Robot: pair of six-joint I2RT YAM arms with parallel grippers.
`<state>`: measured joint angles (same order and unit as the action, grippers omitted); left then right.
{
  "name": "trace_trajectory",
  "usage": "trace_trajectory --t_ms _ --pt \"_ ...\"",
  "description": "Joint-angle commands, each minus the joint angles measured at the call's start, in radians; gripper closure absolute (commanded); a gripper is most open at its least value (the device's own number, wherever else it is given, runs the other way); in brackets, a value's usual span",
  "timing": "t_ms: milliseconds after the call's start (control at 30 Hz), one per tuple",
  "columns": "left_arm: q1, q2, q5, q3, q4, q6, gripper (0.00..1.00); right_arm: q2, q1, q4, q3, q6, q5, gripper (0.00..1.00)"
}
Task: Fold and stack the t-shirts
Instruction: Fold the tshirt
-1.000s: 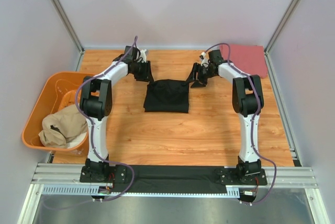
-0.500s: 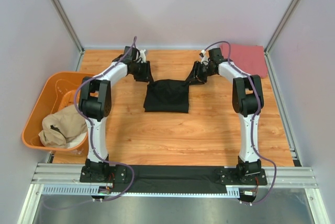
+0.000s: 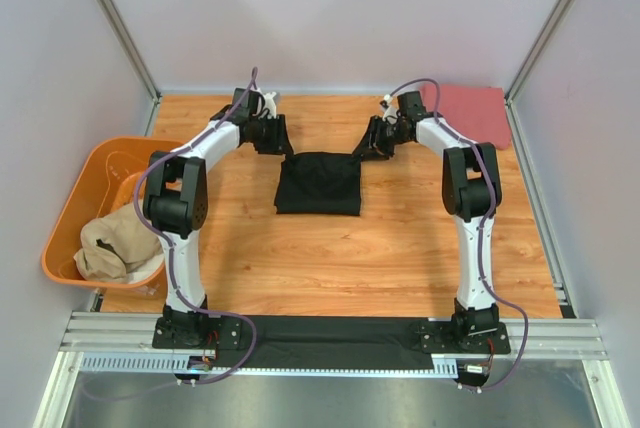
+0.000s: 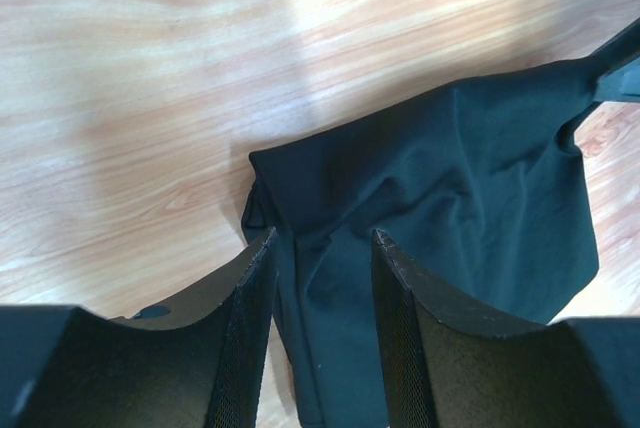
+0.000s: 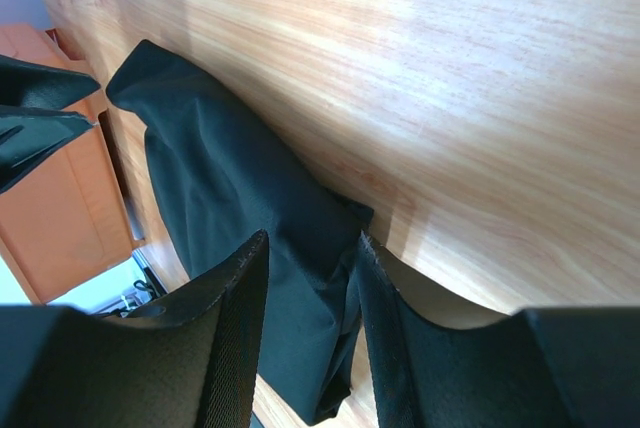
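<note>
1. The left gripper [image 4: 324, 235] sits low over the far-left corner of the black t-shirt [image 3: 318, 183]. Its fingers are parted, and dark cloth lies in the gap between them without being pinched.
2. The right gripper [image 5: 312, 236] is at the shirt's opposite top corner. Its fingers are also spread, with the cloth's edge running between them (the gap looks slightly narrower than the left one's).
3. The black t-shirt lies folded into a compact rectangle in the middle of the wooden table [image 3: 400, 248], between the two grippers.
4. The pinkish-red t-shirt [image 3: 478, 113] lies flat at the far right corner of the table, well apart from the black one.
5. The tan t-shirt [image 3: 115, 243] is crumpled inside the orange tub [image 3: 70, 203] at the left edge.
</note>
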<state>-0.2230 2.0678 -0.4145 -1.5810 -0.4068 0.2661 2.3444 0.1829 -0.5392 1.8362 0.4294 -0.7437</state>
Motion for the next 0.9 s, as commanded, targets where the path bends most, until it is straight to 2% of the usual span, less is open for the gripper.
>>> trace_trajectory --t_ms 0,300,567,867 --pt "-0.001 0.020 -0.020 -0.071 -0.001 -0.004 0.51 0.018 0.004 0.021 0.047 0.003 -0.019 0.58" --pt "-0.001 0.055 -0.013 -0.125 -0.101 -0.044 0.52 0.026 0.006 0.018 0.063 0.006 -0.020 0.59" --pt "-0.001 0.043 -0.020 -0.099 -0.105 -0.053 0.53 0.032 0.004 0.022 0.064 0.017 -0.020 0.60" --pt "-0.003 0.069 -0.056 -0.111 -0.118 -0.041 0.65 0.030 0.006 0.024 0.072 0.026 -0.020 0.66"
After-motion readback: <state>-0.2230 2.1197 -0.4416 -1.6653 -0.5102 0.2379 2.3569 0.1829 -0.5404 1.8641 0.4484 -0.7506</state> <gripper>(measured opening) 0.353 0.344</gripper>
